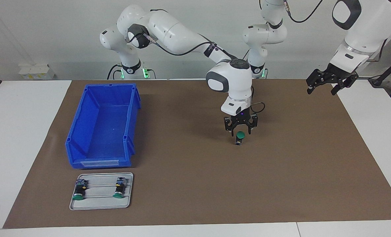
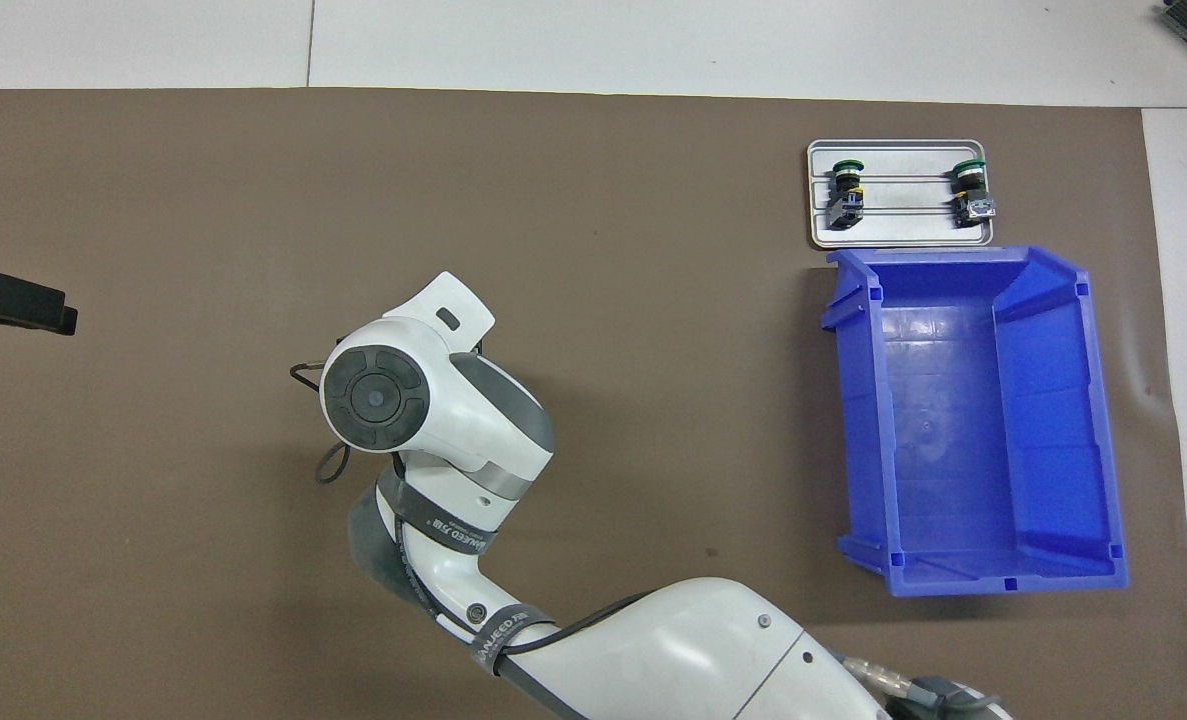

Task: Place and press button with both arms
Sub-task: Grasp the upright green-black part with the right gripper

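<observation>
Right gripper (image 1: 240, 129) down low over the middle of the brown mat (image 1: 195, 204), pointing down at a slight tilt, fingers spread a little. Directly under it, between the fingertips: the button (image 1: 239, 137), standing upright on the mat, green cap up, black body and grey-blue block below. Fingertips flank the cap; contact or a small gap, cannot tell. In the overhead view, gripper and button both hidden under the right arm's wrist (image 2: 383, 395).

Out toward the right arm's end of the table from that gripper: blue bin (image 1: 83, 144), open-topped, sitting on the mat, well apart. Just beside the bin, farther from the robots: grey tray (image 1: 99, 205) with two more green-capped buttons lying on their sides, one (image 1: 79, 191) toward the table's end, the other (image 1: 119, 189) closer to the working gripper. Both caps point away from the robots.

Out the other way, toward the left arm's end: left gripper (image 1: 323, 86) raised in the air over the mat's edge, fingers spread wide, nothing between them, waiting. Only its dark tip (image 2: 13, 303) shows at the overhead view's margin.
</observation>
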Robot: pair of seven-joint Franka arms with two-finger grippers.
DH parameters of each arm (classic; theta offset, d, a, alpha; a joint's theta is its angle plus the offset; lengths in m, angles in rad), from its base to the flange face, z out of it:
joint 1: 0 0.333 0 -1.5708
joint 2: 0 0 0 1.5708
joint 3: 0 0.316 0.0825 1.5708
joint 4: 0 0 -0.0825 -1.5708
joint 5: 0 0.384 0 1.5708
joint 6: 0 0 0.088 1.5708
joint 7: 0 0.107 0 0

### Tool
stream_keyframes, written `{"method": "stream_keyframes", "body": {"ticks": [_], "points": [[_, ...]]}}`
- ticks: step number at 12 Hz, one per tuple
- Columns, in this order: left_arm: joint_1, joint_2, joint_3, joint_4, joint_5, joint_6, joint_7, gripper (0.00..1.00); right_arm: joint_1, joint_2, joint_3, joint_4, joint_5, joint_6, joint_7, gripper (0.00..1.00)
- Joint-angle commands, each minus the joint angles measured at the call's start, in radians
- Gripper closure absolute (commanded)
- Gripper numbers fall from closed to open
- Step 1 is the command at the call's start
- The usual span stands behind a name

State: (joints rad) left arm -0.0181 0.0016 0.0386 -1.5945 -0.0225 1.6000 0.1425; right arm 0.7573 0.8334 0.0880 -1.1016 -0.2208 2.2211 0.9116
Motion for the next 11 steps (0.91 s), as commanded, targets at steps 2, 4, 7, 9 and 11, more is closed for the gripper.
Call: {"method": "stream_keyframes", "body": {"ticks": [2,4,7,9,11], "points": [[0.007,-0.028,-0.008,-0.033,0.018,0.014,-0.011,0.0,0.019,0.05,-0.002,0.019,-0.028,0.011,-0.013,0.21],[0.007,-0.028,-0.008,-0.033,0.016,0.014,-0.011,0.0,0.019,0.05,-0.004,0.02,-0.031,0.012,-0.013,0.23],[0.007,-0.028,-0.008,-0.033,0.018,0.014,-0.011,0.0,0.02,0.053,-0.008,0.025,-0.038,0.018,-0.01,0.23],[0.007,-0.028,-0.008,-0.033,0.018,0.014,-0.011,0.0,0.019,0.058,-0.011,0.035,-0.042,0.032,-0.007,0.23],[0.007,-0.028,-0.008,-0.033,0.018,0.014,-0.011,0.0,0.019,0.056,-0.013,0.039,-0.042,0.028,-0.005,0.24]]}}
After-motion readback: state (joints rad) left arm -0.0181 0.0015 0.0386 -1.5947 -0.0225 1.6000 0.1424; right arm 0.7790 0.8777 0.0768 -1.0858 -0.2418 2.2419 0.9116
